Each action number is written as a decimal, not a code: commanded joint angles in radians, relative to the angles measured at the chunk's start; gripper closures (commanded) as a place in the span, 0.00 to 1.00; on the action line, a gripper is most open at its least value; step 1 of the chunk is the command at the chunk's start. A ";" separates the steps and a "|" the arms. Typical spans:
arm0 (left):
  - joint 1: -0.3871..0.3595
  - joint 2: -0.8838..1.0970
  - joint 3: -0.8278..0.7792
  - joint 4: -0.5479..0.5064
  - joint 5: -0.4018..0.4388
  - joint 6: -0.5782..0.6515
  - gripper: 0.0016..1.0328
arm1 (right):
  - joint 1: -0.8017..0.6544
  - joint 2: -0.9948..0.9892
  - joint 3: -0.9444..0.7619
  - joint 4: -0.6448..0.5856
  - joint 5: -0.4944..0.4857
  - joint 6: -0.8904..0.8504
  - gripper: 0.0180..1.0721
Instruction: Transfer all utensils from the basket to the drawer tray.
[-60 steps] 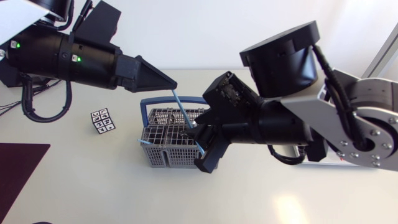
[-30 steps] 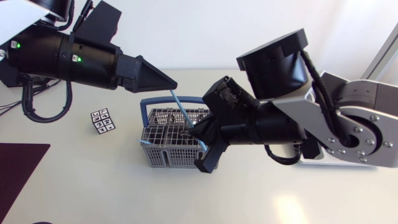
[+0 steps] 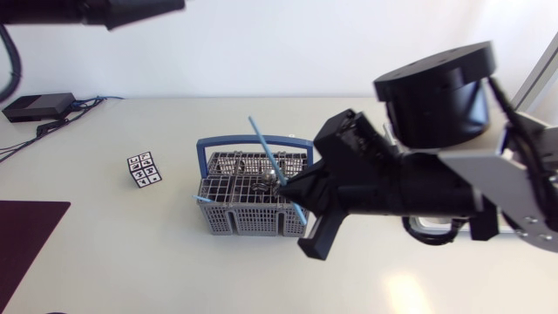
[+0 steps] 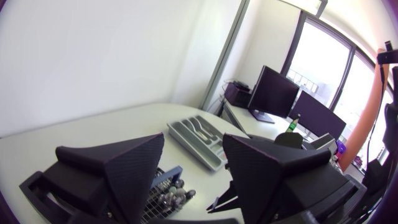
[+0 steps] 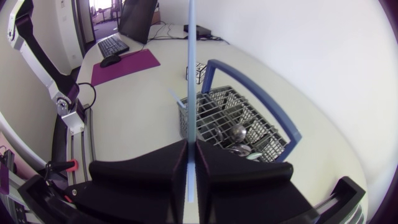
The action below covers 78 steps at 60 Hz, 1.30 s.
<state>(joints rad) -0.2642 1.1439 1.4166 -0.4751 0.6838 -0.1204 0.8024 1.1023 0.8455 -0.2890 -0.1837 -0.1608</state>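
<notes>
My right end effector (image 5: 191,146) is clamped narrow on a slim light-blue utensil (image 5: 191,74), one finger on each side of it, and the shaft runs straight out ahead of the fingers. In the head view it slants across the basket's right end, its upper tip above the blue carry handle (image 3: 253,139) and its lower end past the front corner; that end is free of the wire. I judge this to be just after the hand-over step of one transfer, so the next move calls for carrying the utensil to the drawer tray, without letting it swing. Just beyond my fingers sits the grey wire basket (image 5: 245,118), with a metal spoon (image 5: 238,132) and other metal pieces inside and a second light-blue tip (image 3: 202,200) poking from its left end, so most of the job looks undone. A puzzle cube (image 3: 144,169) stands on the surface (image 3: 131,253) beside the basket. My left end effector (image 4: 193,140) hangs high with its fingers wide and empty. Farthest off, past the basket, the grey drawer tray (image 4: 208,155) lies well apart from the utensil.
</notes>
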 commanded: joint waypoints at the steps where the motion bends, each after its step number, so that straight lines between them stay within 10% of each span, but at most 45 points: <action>1: 0.069 -0.024 0.041 0.003 0.013 -0.018 0.24 | -0.074 -0.081 -0.029 -0.019 -0.003 0.035 0.94; 30: 0.099 -0.039 -0.317 -0.148 -0.228 0.542 0.24 | -0.896 0.091 0.021 -0.053 -0.125 -0.017 0.94; 60: 0.099 -0.219 -0.636 -0.181 -0.270 0.910 0.24 | -1.077 0.668 0.194 0.019 -0.020 -0.009 0.91; 64: 0.095 -0.225 -0.660 -0.180 -0.270 0.924 0.24 | -1.077 0.692 0.201 0.024 -0.013 -0.003 0.80; 70: 0.063 -0.246 -0.719 -0.140 -0.268 0.924 0.24 | -1.068 0.700 0.190 0.030 -0.011 0.001 0.32; 78: 0.005 -0.276 -0.775 -0.051 -0.274 0.875 0.24 | -1.045 0.653 0.161 0.031 -0.005 0.009 0.12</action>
<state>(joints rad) -0.2268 0.8917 0.6857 -0.5648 0.4126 0.7628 -0.2615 1.7859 1.0264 -0.2619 -0.1997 -0.1646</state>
